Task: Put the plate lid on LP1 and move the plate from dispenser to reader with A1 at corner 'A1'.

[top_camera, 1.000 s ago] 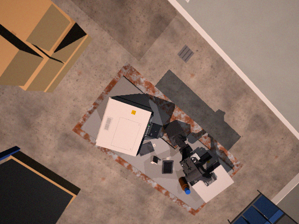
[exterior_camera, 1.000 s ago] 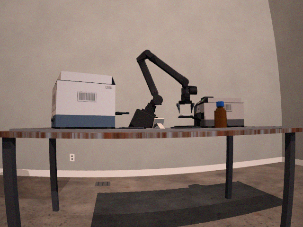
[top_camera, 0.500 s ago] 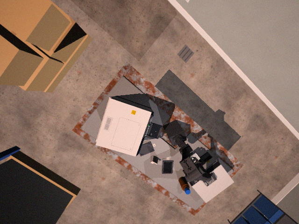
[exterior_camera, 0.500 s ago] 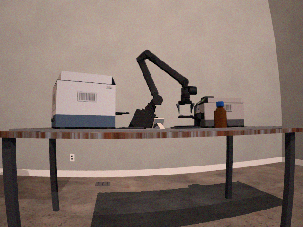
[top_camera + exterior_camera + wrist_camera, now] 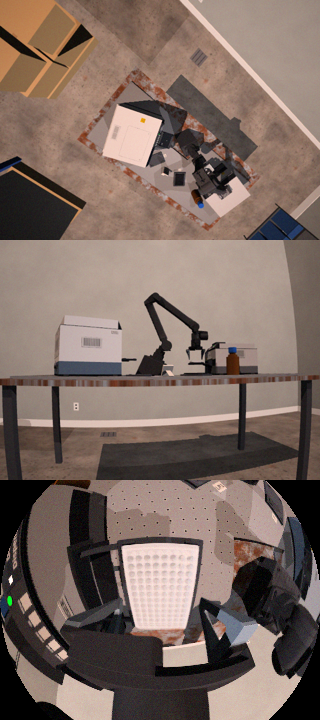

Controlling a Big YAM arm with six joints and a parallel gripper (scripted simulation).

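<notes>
While the gripper point(image 5: 195, 351) hangs fully open and empty, the lidded plate point(image 5: 160, 583) lies directly beneath it on the dispenser's stage point(image 5: 197, 364), not yet touched. In the wrist view the plate's long axis runs away from the camera, its long sides facing the two fingers, so a straight descent should bracket the lid across its short dimension. The lid is pale, rectangular and smooth, with the well grid showing through. The amber capped bottle point(image 5: 232, 363) stands near the dispenser point(image 5: 233, 357).

Sitting on the worktop point(image 5: 155, 381): two instruments point(image 5: 87, 348), one capped bottle point(image 5: 232, 363), and one plate point(image 5: 160, 587) lying below the claw point(image 5: 195, 352).
</notes>
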